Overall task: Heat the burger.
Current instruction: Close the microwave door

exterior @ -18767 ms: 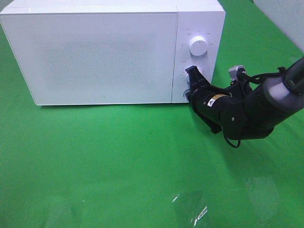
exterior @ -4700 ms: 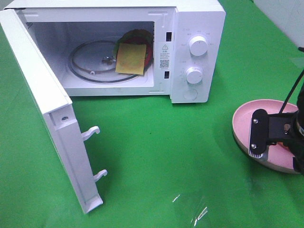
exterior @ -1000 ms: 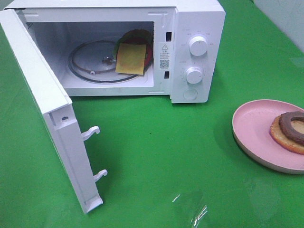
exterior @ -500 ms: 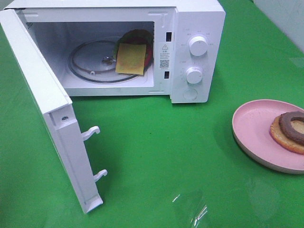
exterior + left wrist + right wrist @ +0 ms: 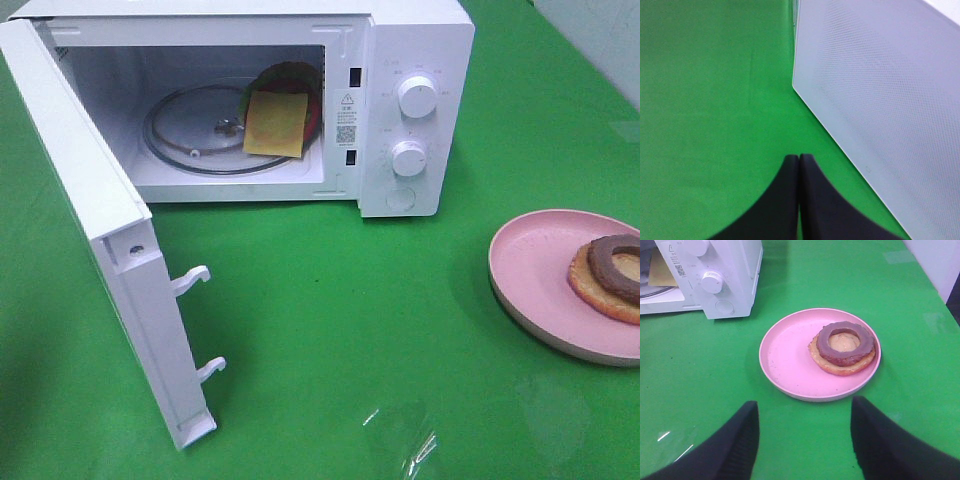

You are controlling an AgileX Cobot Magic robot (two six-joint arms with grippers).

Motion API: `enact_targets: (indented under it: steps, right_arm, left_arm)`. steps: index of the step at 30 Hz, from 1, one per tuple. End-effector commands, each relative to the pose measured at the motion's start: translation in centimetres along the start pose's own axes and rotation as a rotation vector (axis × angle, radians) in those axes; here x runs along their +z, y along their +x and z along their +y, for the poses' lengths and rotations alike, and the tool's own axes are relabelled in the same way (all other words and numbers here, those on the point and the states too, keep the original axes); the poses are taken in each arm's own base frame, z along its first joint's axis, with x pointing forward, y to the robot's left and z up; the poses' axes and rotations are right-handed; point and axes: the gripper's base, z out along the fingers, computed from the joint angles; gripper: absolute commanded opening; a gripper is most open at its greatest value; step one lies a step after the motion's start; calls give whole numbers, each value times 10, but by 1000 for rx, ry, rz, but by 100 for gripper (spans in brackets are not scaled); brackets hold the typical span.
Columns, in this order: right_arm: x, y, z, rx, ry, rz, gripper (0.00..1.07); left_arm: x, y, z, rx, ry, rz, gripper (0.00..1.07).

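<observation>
The burger (image 5: pixel 283 112) lies inside the open microwave (image 5: pixel 415 60), on the right part of the glass turntable (image 5: pixel 190 125). It shows a yellow square slice over green and red layers; its bun is hard to make out. Neither arm appears in the high view. My left gripper (image 5: pixel 799 156) is shut and empty, hovering over green cloth beside the outer face of the microwave door (image 5: pixel 880 100). My right gripper (image 5: pixel 804 407) is open and empty, above the cloth just short of the pink plate (image 5: pixel 785 360).
The microwave door (image 5: pixel 110 230) is swung wide open to the left, with two latch hooks (image 5: pixel 195 280) sticking out. On the pink plate (image 5: pixel 530 270) at the right lies a flat tan disc with a dark brown ring (image 5: pixel 612 275). Green cloth (image 5: pixel 340 330) covers the table.
The door, shut in the earliest frame, now stands open. My right gripper has left the plate and the high view. Nothing has moved in the last second.
</observation>
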Motion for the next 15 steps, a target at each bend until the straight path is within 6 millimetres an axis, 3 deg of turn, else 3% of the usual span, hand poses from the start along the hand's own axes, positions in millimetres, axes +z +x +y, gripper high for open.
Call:
enact_targets:
  steps: [1, 5, 7, 9, 15]
  right_arm:
    - [-3, 2, 0, 4, -2, -34, 51]
    - [-3, 2, 0, 4, -2, -34, 51]
    - [-3, 2, 0, 4, -2, -34, 51]
    - [-3, 2, 0, 4, -2, -34, 51]
    - [-3, 2, 0, 4, -2, -34, 51]
  left_arm:
    - [12, -6, 0, -56, 8, -25, 0]
    - [35, -7, -11, -23, 50, -29, 0]
    - [35, -7, -11, -23, 50, -29, 0]
    - [50, -10, -27, -3, 95, -76, 0]
    - [73, -7, -41, -35, 116, -95, 0]
